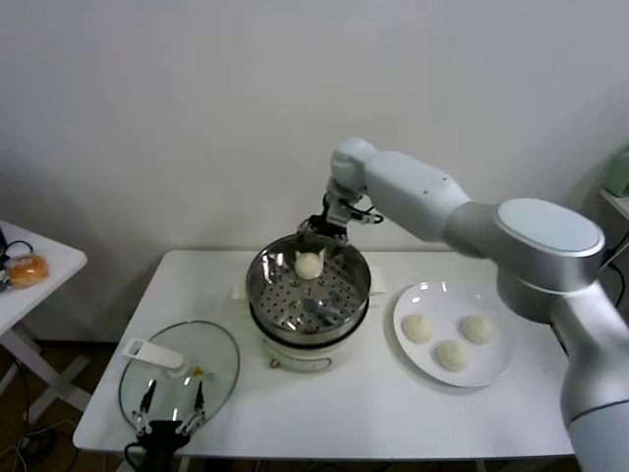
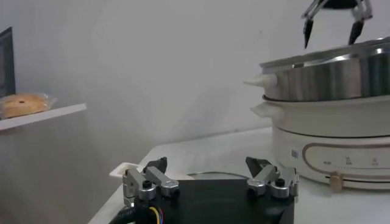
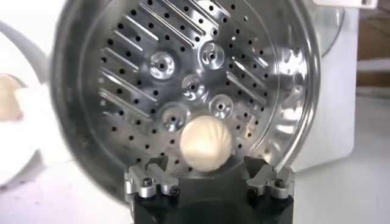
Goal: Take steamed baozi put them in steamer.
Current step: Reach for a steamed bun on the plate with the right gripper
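1. Steel steamer [image 1: 346,295] holds one baozi [image 1: 309,265] on its perforated floor, near the far wall; three more buns [image 1: 450,340] wait on the white plate [image 1: 493,375] to its right.
2. Right gripper [image 1: 324,232] hangs just above that bun, jaws spread, gripping nothing.
3. Lifting away carelessly, a fingertip could clip the rim or nudge the bun so it rolls.
4. Left gripper [image 1: 171,417] sits parked over the glass lid [image 1: 218,352], jaws spread; any swing could knock the lid off the table [image 1: 324,418].
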Controlling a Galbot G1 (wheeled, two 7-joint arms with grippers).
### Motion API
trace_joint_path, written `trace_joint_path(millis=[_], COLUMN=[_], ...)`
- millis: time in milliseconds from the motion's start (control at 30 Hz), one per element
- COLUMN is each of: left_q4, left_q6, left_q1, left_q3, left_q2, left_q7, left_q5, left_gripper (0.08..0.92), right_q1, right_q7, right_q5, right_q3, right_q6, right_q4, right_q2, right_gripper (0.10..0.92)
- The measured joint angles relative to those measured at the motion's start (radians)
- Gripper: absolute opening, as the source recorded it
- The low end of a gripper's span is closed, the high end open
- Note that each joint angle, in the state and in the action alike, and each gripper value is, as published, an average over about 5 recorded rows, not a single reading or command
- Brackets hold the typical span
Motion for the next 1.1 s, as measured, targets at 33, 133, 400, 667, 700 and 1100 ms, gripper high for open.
trace_joint_path(millis=[33, 133, 400, 667, 700, 1100], left_q4=[-0.001, -0.002, 0.002, 0.010, 0.011, 0.019], left_q6=[0.001, 0.002, 0.003, 0.004, 0.004, 0.007], left_q1=[0.001, 0.001, 0.005, 0.003, 0.003, 0.004], left_q3=[0.000, 0.002, 0.002, -0.005, -0.006, -0.029], left_q2=[0.001, 0.003, 0.009, 0.013, 0.014, 0.011], left_q7=[0.000, 0.000, 0.000, 0.001, 0.002, 0.005], left_q5=[0.000, 0.000, -0.001, 0.000, 0.000, 0.012], left_gripper=[0.823, 0.823, 0.823, 0.823, 0.823, 0.823], right_q1=[0.020, 0.077, 0.178, 0.164, 0.155, 0.003], right_q7=[-0.008, -0.021, 0.007, 0.067, 0.074, 0.135], right_q5=[0.035, 0.126, 0.319, 0.437, 0.444, 0.462], right_q3=[-0.026, -0.105, -0.309, -0.389, -0.391, -0.345], right_q6=[-0.029, -0.118, -0.407, -0.683, -0.710, -0.908], right_q4=[0.013, 0.053, 0.225, 0.389, 0.402, 0.463], right_q2=[-0.020, -0.086, -0.269, -0.403, -0.413, -0.465], right_gripper=[0.823, 0.823, 0.823, 0.823, 0.823, 0.823])
